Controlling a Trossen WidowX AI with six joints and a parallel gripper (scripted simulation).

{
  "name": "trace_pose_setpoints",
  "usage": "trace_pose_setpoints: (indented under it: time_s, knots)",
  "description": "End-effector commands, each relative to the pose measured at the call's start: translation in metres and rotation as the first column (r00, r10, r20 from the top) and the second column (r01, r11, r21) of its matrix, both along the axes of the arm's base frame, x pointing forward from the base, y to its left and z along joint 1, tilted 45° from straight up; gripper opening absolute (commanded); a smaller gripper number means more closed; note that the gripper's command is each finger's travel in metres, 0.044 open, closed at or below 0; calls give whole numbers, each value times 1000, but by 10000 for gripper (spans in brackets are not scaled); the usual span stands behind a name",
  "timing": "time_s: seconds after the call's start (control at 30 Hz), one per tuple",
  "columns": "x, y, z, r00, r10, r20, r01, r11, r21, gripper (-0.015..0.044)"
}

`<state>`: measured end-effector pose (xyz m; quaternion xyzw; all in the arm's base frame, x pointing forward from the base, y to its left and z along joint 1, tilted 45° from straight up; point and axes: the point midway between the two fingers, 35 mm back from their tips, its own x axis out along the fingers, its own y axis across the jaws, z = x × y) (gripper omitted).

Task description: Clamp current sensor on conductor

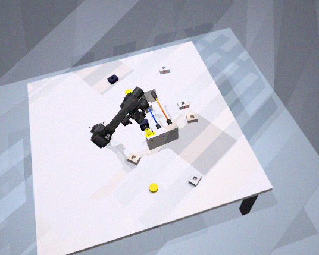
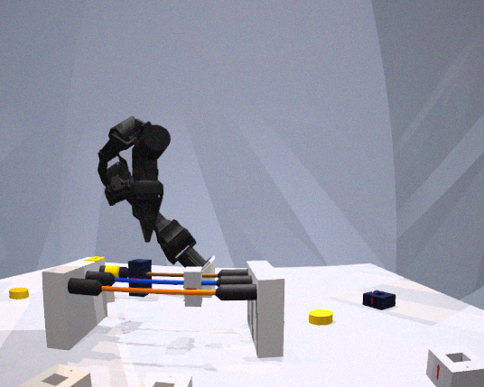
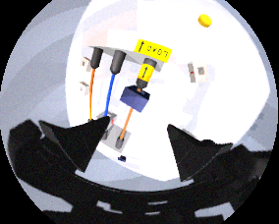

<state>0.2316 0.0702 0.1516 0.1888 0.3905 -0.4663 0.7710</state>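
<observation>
The dark blue current sensor point(image 1: 145, 125) point(image 2: 139, 269) point(image 3: 136, 97) sits round a thin orange conductor point(image 2: 178, 274) point(image 3: 125, 126), right beside that conductor's yellow sleeve point(image 2: 115, 271) point(image 3: 144, 71). The yellow LOAD marker point(image 1: 149, 134) point(image 2: 94, 258) point(image 3: 153, 48) lies on top of the grey end block point(image 1: 163, 137) point(image 2: 69, 308). I cannot make out the sensor's own arrow. My gripper point(image 1: 134, 117) point(image 2: 146, 235) point(image 3: 139, 123) is open and empty. It hangs above the sensor, clear of it.
A blue conductor point(image 1: 152, 116) point(image 2: 164, 281) point(image 3: 109, 95) and a second orange one point(image 1: 162, 107) point(image 2: 160, 290) run alongside between the two end blocks. A spare dark blue block point(image 1: 112, 79) point(image 2: 378, 299), yellow discs point(image 1: 153, 187) point(image 2: 321, 317) and several white hollow cubes point(image 1: 183, 104) point(image 2: 458, 368) lie around.
</observation>
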Motion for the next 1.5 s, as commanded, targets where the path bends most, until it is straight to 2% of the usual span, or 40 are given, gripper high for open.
trace_pose_setpoints:
  time_s: [0.0, 0.2, 0.43, 0.7, 1.07, 1.47]
  knots:
    - [-6, -21, 8, 921, 296, -253, -274, 954, 121, 440]
    - [-12, -39, 20, 707, 625, -331, -557, 780, 284, 440]
    - [-16, -49, 31, 540, 791, -287, -709, 612, 351, 440]
    - [-21, -58, 44, 302, 924, -235, -862, 370, 347, 440]
    - [-28, -67, 65, -63, 969, -238, -972, -6, 233, 440]
    - [-35, -74, 86, -410, 816, -407, -907, -413, 85, 440]
